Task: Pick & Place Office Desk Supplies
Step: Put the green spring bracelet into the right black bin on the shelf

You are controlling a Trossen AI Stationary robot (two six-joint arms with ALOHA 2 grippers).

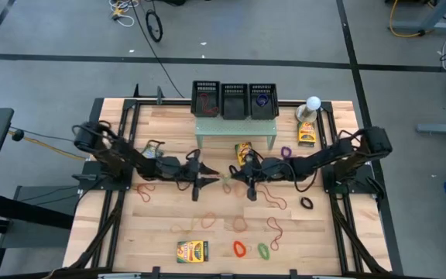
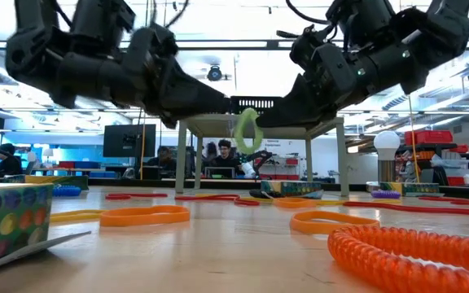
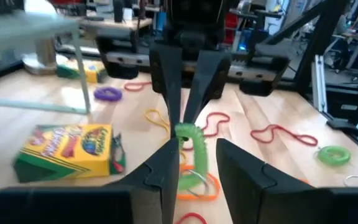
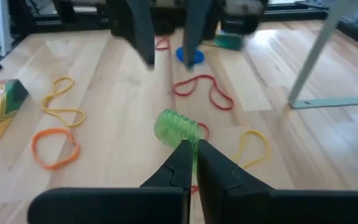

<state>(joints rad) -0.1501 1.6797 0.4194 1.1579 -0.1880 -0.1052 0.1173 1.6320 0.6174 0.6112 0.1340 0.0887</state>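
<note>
Overhead, table-level, two facing wrist views

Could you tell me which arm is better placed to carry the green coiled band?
Probably right: the right gripper is shut on the green coiled band; the left gripper stands open beside it.

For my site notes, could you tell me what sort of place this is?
Probably a robotics lab: a wooden table on a metal frame, people at monitors behind it, cables across a grey floor.

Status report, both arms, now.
Right gripper shut on green coil band, held above mid-table. Left gripper open, jaws either side of the band. No obstruction seen between them.
</note>
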